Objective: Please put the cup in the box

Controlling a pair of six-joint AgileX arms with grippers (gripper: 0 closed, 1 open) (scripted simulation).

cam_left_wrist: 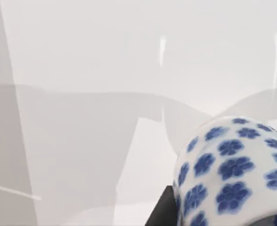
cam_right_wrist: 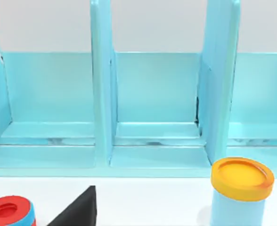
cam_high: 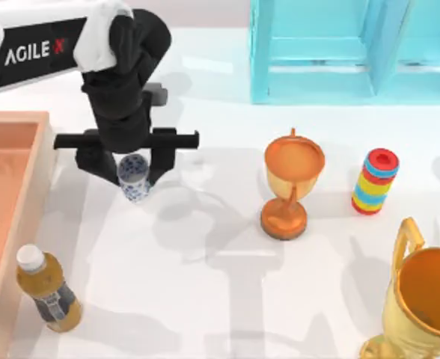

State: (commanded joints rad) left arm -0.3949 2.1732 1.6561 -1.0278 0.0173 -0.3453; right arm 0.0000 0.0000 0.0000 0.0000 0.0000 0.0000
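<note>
While your left end effector point(cam_high: 135, 170) grips the cup point(cam_high: 135, 179), the box point(cam_high: 25, 194) waits at the left edge of the frame.

Nearest you in the top view, a gold trophy point(cam_high: 422, 299) fills the lower right corner and a bottle of amber drink point(cam_high: 48, 292) stands at lower left, just beside the box's pale rim. Farther up, at centre left, your left end effector's fingers are closed against the sides of the cup, which is just right of the box and not inside it; your left wrist view has the blue-flowered cup point(cam_left_wrist: 232, 174) close up over the white counter point(cam_left_wrist: 82, 94). Right of centre stand an orange trophy point(cam_high: 291, 183) and a striped ring stack point(cam_high: 376, 182). Farthest, at upper right, is the turquoise cabinet point(cam_high: 332, 52); your right wrist view faces it point(cam_right_wrist: 157, 94), with a yellow-lidded canister point(cam_right_wrist: 240, 188) in front.
</note>
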